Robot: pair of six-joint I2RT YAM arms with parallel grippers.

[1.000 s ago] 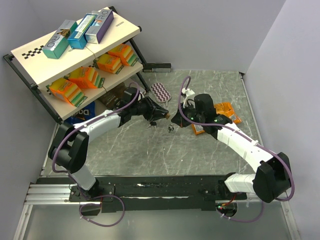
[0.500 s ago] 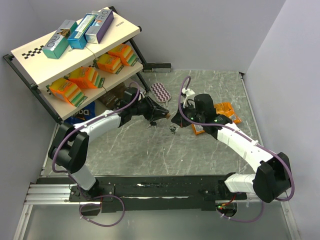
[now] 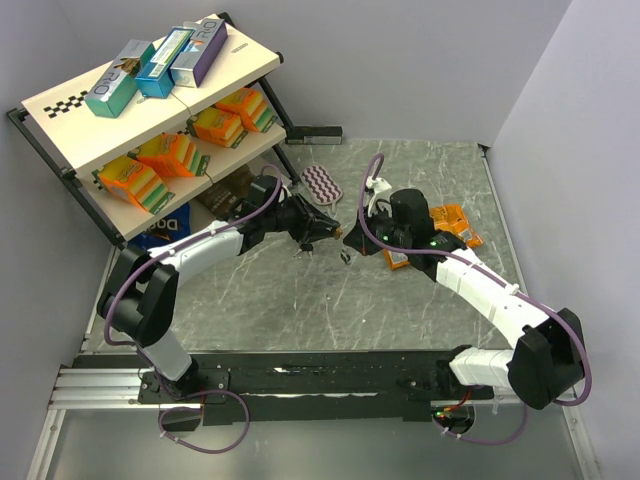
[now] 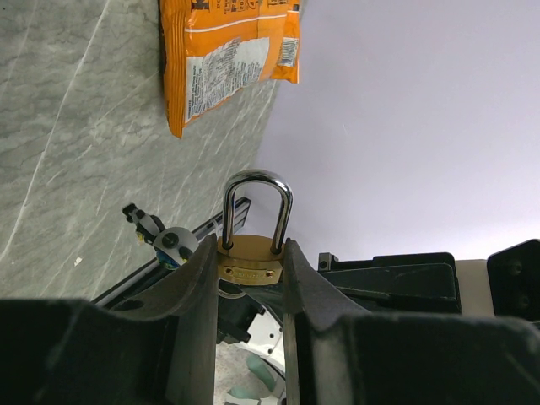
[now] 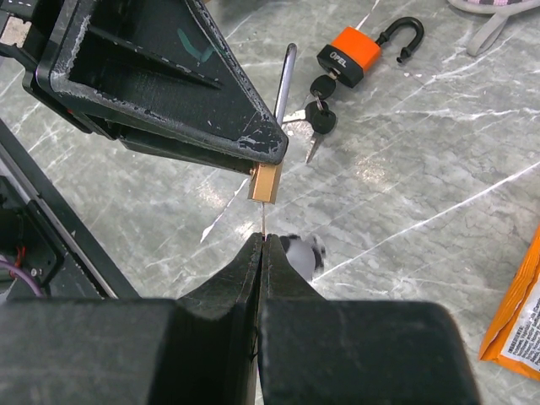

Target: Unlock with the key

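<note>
A brass padlock (image 4: pixel 250 258) with a silver shackle (image 4: pixel 257 202) is held above the table, and my left gripper (image 4: pixel 251 253) is shut on its body. In the right wrist view the padlock (image 5: pixel 265 181) pokes out from under the left gripper's black fingers (image 5: pixel 169 93). My right gripper (image 5: pixel 262 240) is shut on the key (image 5: pixel 264 221), whose thin blade runs straight up into the lock's underside. A second key (image 5: pixel 301 253) dangles blurred beside the right fingertips. From above, the left gripper (image 3: pixel 318 229) and right gripper (image 3: pixel 350 238) meet tip to tip at mid-table.
An orange padlock (image 5: pixel 348 57) with an open shackle and its keys (image 5: pixel 319 105) lies on the marble table below. Orange snack bags (image 3: pixel 452 224) lie behind the right arm, a striped cloth (image 3: pixel 322 182) further back. A shelf rack (image 3: pixel 150 110) with boxes stands at the back left.
Both arms stay almost still. The dangling spare key swings a little under the right gripper.
</note>
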